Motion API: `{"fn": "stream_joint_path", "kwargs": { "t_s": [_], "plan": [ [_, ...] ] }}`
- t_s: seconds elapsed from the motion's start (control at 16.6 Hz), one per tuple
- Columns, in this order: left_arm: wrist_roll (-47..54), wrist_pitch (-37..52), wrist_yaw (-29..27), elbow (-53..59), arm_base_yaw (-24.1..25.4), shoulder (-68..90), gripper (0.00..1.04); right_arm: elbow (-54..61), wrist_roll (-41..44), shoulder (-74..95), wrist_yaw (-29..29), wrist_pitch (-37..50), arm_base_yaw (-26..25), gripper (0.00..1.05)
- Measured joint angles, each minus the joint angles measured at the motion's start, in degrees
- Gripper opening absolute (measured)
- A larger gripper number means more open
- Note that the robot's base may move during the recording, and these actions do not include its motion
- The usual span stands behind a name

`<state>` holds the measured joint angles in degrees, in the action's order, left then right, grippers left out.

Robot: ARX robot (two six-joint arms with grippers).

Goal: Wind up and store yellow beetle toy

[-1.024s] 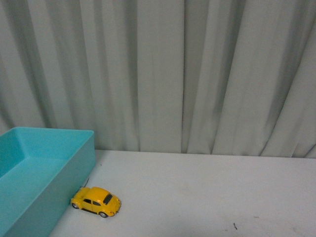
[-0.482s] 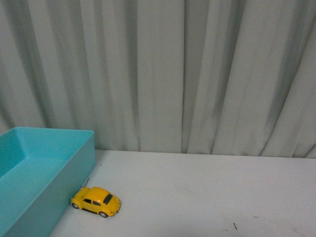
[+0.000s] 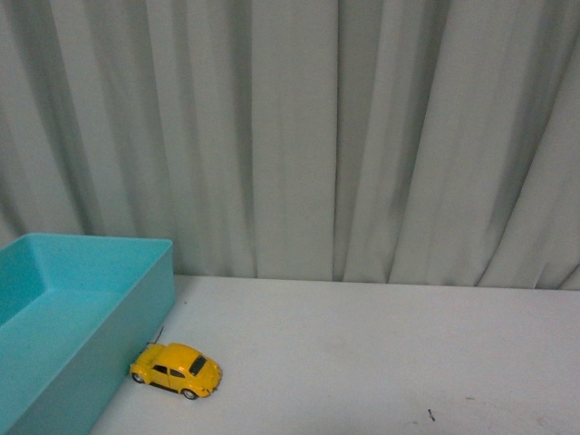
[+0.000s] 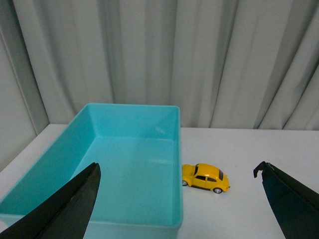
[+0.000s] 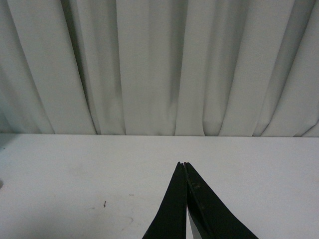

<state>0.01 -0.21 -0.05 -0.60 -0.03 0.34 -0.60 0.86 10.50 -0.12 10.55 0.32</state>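
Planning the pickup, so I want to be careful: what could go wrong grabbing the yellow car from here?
The yellow beetle toy sits nose-first right by the wall of the teal bin, so a finger of the open left gripper might strike that wall. The toy stands on its wheels and may roll if nudged.

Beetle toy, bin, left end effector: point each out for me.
Beetle toy (image 3: 177,369): front view, on its yellow side.
Bin (image 4: 134,122): left wrist view, on its far inner wall.
Left end effector (image 4: 177,167): left wrist view, midway between its open fingertips.
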Motion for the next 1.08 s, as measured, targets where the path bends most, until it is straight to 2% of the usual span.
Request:
{"fn": "stream_joint_path", "kwargs": {
  "t_s": [0.06, 0.12, 0.18, 0.36, 0.42, 0.72, 0.78, 0.84, 0.9, 0.96, 1.08],
  "plan": [
    [0.0, 0.0, 0.0, 0.0, 0.0, 0.0, 0.98, 0.0, 0.0, -0.8, 0.0, -0.8, 0.0, 0.02],
    [0.0, 0.0, 0.0, 0.0, 0.0, 0.0, 0.98, 0.0, 0.0, -5.6, -0.1, -8.7, 0.0, 0.02],
    [0.0, 0.0, 0.0, 0.0, 0.0, 0.0, 0.98, 0.0, 0.0, -10.1, 0.1, -10.5, 0.0, 0.02],
    [0.0, 0.0, 0.0, 0.0, 0.0, 0.0, 0.98, 0.0, 0.0, -10.4, 0.2, -10.7, 0.0, 0.02],
    [0.0, 0.0, 0.0, 0.0, 0.0, 0.0, 0.98, 0.0, 0.0, -10.4, 0.1, -10.8, 0.0, 0.05],
    [0.0, 0.0, 0.0, 0.0, 0.0, 0.0, 0.98, 0.0, 0.0, -10.4, 0.1, -10.8, 0.0, 0.64],
    [-0.3, -2.8, 1.6, -0.6, 0.5, 0.6, 0.98, 0.0, 0.0, -10.4, 0.2, -10.8, 0.0, 0.75],
    [-2.9, -16.7, 11.6, -6.8, 5.0, 8.4, 0.98, 0.0, 0.0, -10.4, 0.1, -10.7, 0.0, 0.88],
    [-5.9, -23.6, 17.6, -13.3, 5.7, 19.4, 0.98, 0.0, 0.0, -10.4, 0.1, -10.7, 0.0, 1.0],
    [-7.4, -20.6, 19.2, -15.6, 2.4, 23.6, 0.98, 0.0, -0.1, -10.3, 0.1, -10.9, 0.0, 0.98],
    [-8.2, -9.0, 14.8, -19.6, -4.3, 34.1, 0.98, 0.0, -0.1, -10.4, 0.2, -10.8, 0.0, 0.98]
  ]
}}
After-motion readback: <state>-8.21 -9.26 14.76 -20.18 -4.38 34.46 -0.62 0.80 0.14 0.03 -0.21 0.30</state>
